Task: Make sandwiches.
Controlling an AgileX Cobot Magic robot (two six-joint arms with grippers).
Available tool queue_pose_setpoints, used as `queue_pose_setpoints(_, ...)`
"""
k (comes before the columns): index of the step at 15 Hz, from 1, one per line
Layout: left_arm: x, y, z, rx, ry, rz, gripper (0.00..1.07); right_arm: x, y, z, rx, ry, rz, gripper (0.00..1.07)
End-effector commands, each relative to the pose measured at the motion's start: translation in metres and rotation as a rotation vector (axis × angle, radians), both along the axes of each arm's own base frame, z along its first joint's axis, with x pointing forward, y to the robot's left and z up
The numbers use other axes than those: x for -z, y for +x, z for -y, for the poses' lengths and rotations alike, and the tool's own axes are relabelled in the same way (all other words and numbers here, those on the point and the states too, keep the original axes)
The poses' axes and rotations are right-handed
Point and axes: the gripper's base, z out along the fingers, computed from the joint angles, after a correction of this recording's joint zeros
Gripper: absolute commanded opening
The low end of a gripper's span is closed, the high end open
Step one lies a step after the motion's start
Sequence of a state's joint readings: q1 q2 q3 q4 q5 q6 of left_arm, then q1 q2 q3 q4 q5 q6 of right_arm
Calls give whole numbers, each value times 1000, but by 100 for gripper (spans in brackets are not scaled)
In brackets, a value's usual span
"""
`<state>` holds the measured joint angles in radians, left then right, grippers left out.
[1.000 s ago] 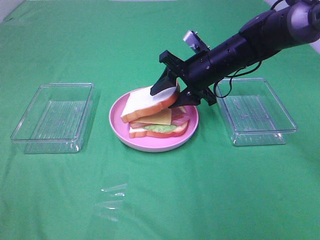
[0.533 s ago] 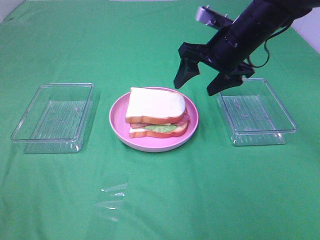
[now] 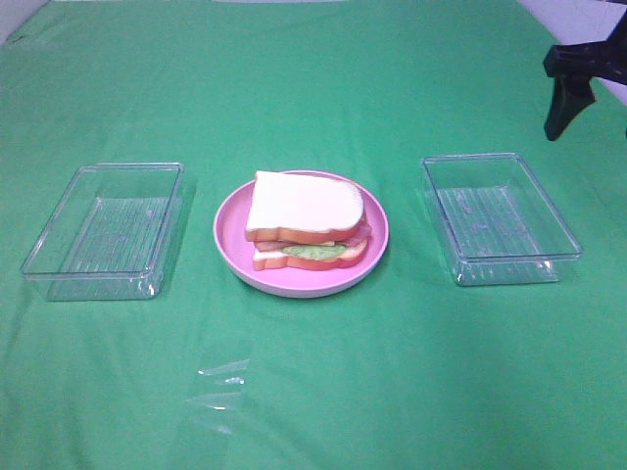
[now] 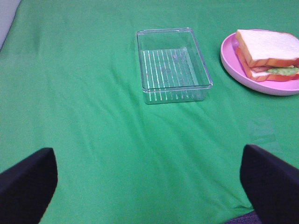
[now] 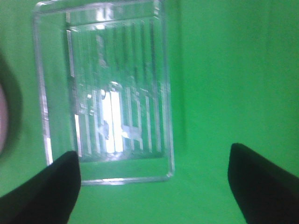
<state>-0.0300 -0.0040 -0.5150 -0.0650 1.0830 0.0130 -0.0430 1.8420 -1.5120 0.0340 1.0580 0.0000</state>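
on the far left of the green cloth-covered table sits a clear rectangular plastic tray with a ribbed floor, nothing inside it. the left wrist view shows this same tray ahead of the left gripper, whose two dark fingers sit wide apart at the frame's lower corners with only green cloth between them; it holds nothing.

in front of the plate, toward the camera, a few scraps of clear film lie flat on the cloth.

in the middle stands a round pink plate, and on it rests the sandwich of white toy bread with orange-brown crust: a top slice lies flat over a pale green lettuce leaf and reddish layers, with a bottom slice under them. nothing touches it.

right of the plate, apart from it, is a second clear rectangular plastic tray, also bare.

at the far right edge, above and beyond that tray, one dark finger of the right gripper shows in the high view. its wrist view looks down on the second tray, a little blurred, with the right gripper spread wide and holding nothing.
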Motion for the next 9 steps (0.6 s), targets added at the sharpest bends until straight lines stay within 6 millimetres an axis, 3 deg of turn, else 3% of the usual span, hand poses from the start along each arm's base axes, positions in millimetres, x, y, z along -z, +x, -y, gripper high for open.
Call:
queue_pose_setpoints(1, -1, -3, 0, -1, -6, 29, 98, -3, -15, 5, 14, -36, -109, 83)
queue_pose_setpoints(4, -1, -3, 0, -1, -6, 29, 98, -5, -71, 1, 7, -25, -129, 83)
queue_pose_setpoints(8, -1, -3, 0, -1, -6, 29, 98, -14, -194, -5, -3, -33, -1, 83)
queue_pose_setpoints(9, -1, -3, 0, -1, -6, 29, 98, -17, -236, -7, 8, -31, 101, 83)
